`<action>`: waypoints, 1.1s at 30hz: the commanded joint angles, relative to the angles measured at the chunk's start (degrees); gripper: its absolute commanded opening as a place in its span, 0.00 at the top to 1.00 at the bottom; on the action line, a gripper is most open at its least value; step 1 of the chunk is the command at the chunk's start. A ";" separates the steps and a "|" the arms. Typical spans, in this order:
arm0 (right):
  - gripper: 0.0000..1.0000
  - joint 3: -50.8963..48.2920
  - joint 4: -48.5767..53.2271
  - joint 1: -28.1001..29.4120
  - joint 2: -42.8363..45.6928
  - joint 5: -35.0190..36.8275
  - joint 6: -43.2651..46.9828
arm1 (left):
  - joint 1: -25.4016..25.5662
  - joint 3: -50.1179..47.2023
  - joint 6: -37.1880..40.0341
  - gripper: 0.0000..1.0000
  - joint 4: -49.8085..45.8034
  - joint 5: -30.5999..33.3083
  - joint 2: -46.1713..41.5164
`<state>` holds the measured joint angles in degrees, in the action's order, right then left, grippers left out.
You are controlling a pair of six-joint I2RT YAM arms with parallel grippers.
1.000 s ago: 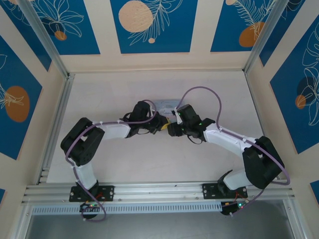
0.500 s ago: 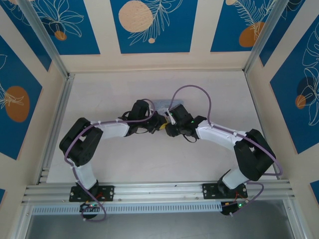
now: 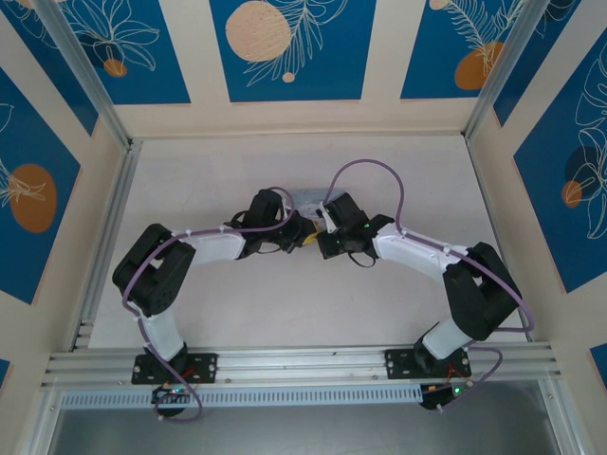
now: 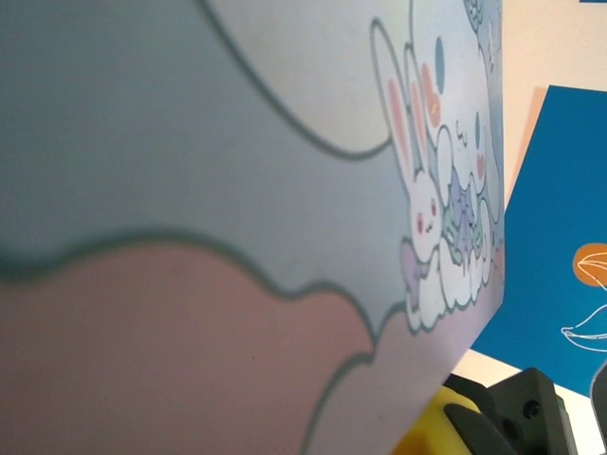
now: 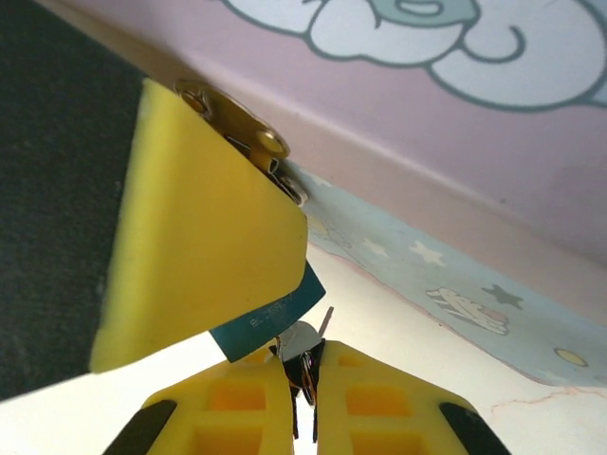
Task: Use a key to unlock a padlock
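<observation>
Beside the tin [image 5: 455, 275], the padlock [image 5: 270, 315] lies just ahead of your right claw [image 5: 303, 377], which clamps the key [image 5: 300, 341] pointing toward it; left claw [image 3: 304, 238] closed

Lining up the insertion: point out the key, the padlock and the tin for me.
key [image 5: 300, 338], right wrist view, its silvery head
padlock [image 5: 268, 319], right wrist view, its teal body
tin [image 4: 190, 114], left wrist view, its pale blue face

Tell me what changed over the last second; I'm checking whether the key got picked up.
The right arm swung in leftward toward the left gripper, and the right gripper closed on a thin metal piece, apparently the key. The left arm and the tin stayed put.
</observation>
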<state>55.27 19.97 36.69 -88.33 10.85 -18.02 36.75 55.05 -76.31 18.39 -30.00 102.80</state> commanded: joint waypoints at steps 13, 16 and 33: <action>0.52 -5.46 -4.45 -4.17 10.86 -5.39 -2.14 | -0.25 0.31 0.19 1.00 -2.07 -4.02 -2.43; 0.49 -5.69 -4.20 -3.37 10.66 -3.26 0.56 | -0.51 0.91 0.52 1.00 -3.45 -4.44 -2.86; 0.59 -7.19 -8.85 2.80 7.26 7.75 10.96 | -1.07 3.57 1.96 1.00 -7.76 -5.51 -3.46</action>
<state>48.62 13.30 38.87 -79.83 16.73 -9.43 36.14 56.71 -74.98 11.51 -32.80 101.30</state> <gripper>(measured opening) 0.415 0.093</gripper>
